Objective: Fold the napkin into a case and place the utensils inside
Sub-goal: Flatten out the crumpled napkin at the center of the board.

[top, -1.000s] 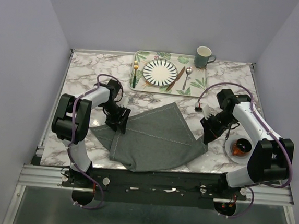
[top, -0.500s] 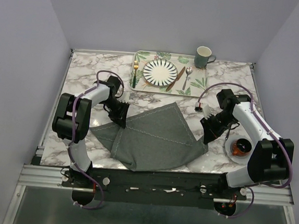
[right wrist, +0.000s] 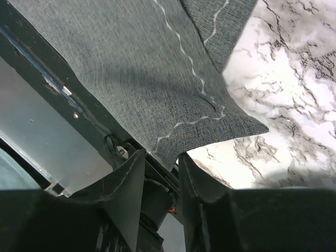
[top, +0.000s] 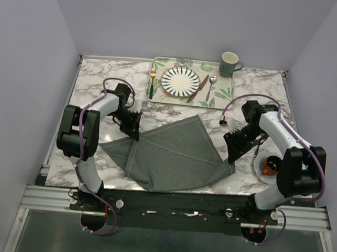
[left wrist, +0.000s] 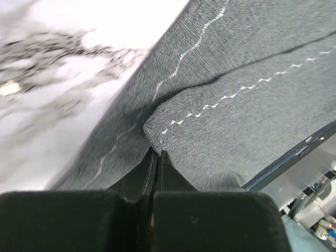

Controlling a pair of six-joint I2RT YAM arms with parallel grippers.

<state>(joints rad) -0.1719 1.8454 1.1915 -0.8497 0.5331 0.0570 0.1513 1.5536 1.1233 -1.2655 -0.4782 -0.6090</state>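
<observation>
The dark grey napkin (top: 178, 153) lies folded over in the middle of the marble table, its pale stitching showing. My left gripper (top: 136, 136) is shut on the napkin's upper layer at its left edge; in the left wrist view the jaws (left wrist: 157, 152) pinch a stitched corner of the cloth (left wrist: 236, 115). My right gripper (top: 232, 157) stands at the right corner. In the right wrist view its jaws (right wrist: 163, 157) are apart, with the cloth corner (right wrist: 131, 68) loose between them. The fork (top: 152, 82), knife (top: 198, 88) and spoon (top: 211, 87) lie on the tray.
A leaf-patterned tray (top: 188, 103) at the back holds a striped plate (top: 180, 81) and a green mug (top: 229, 64). A small dish (top: 269, 166) with something brown sits by the right arm. The small dark object (top: 223, 122) behind the right gripper is part of the arm.
The left gripper has closed on the napkin's left edge and shifted slightly back. The right gripper's jaws have parted from the right corner.
</observation>
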